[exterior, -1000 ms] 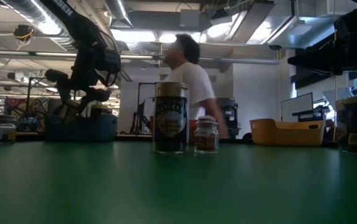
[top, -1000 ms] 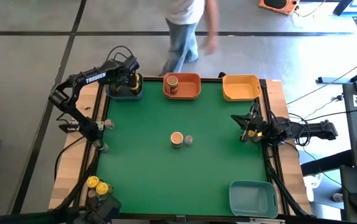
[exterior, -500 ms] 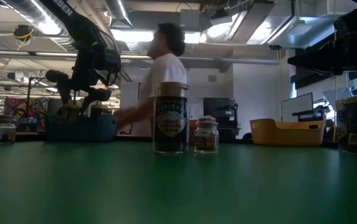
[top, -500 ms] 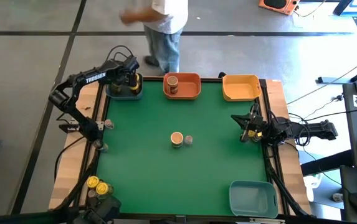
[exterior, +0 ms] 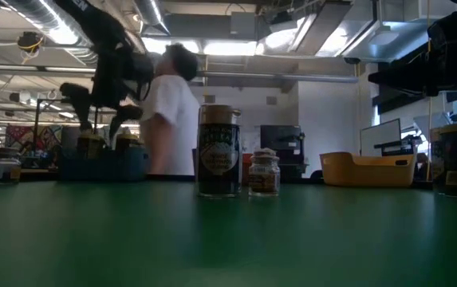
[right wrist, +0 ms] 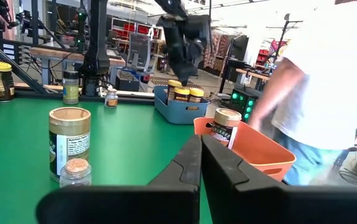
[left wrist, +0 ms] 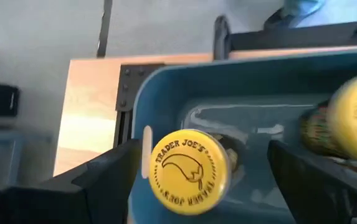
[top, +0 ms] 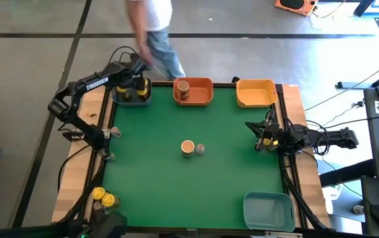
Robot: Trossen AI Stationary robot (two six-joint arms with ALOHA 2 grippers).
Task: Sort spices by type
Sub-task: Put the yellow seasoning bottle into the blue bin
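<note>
- We see a yellow-lidded jar point(left wrist: 189, 172) standing upright in the blue bin point(left wrist: 240, 87), directly below our left gripper point(left wrist: 200, 180), whose fingers stand spread either side of it, not touching.
- A tan-lidded jar point(top: 188, 147) and a tiny jar point(top: 200, 149) stand mid-table, roughly midway between both arms.
- Our right gripper point(top: 261, 142) waits pressed shut at the table's right edge.
- The orange bin point(top: 202, 99) holds one tan-lidded jar; the yellow bin point(top: 255, 100) looks empty.

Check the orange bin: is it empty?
No, the orange bin at the table's far edge holds one tan-lidded jar standing upright inside it.
</note>
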